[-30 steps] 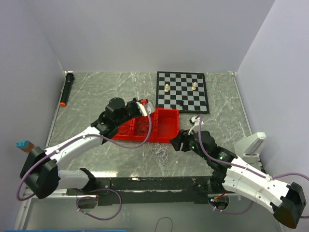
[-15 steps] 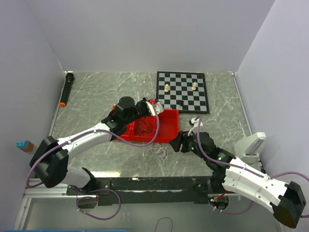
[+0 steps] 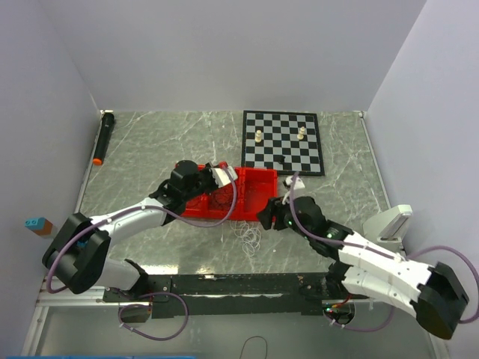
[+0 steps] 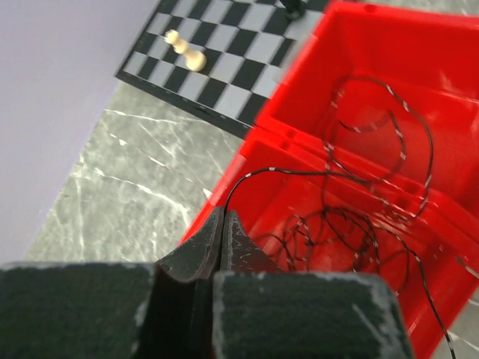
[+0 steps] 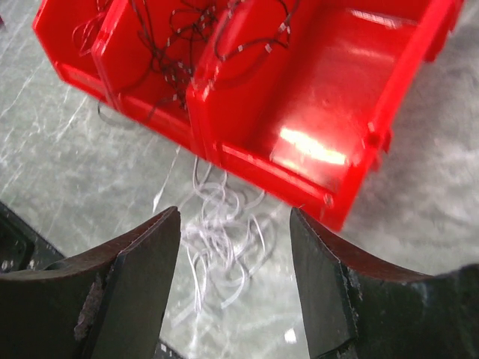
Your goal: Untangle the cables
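A red tray (image 3: pixel 254 196) with compartments stands mid-table. Black cable (image 4: pixel 359 202) with white flecks loops over its compartments. It also shows in the right wrist view (image 5: pixel 194 37), with a red cable (image 5: pixel 86 26) in the end compartment. My left gripper (image 4: pixel 224 217) is shut on a strand of the black cable at the tray's edge; from above the gripper (image 3: pixel 224 178) sits over the tray. A white cable bunch (image 3: pixel 247 235) lies on the table in front of the tray. My right gripper (image 5: pixel 233 224) is open above the white bunch (image 5: pixel 221 239), not touching it; from above it (image 3: pixel 266 215) is beside the tray's near right corner.
A chessboard (image 3: pixel 283 142) with several pieces lies behind the tray, its edge close to the tray in the left wrist view (image 4: pixel 217 60). A black marker (image 3: pixel 102 137) lies at the far left wall. A white device (image 3: pixel 393 221) stands at the right; a blue block (image 3: pixel 34 223) sits off the left edge.
My left gripper swung right over the tray, then came back left and lower. My right gripper barely moved, staying by the tray's near right corner and the white bunch.
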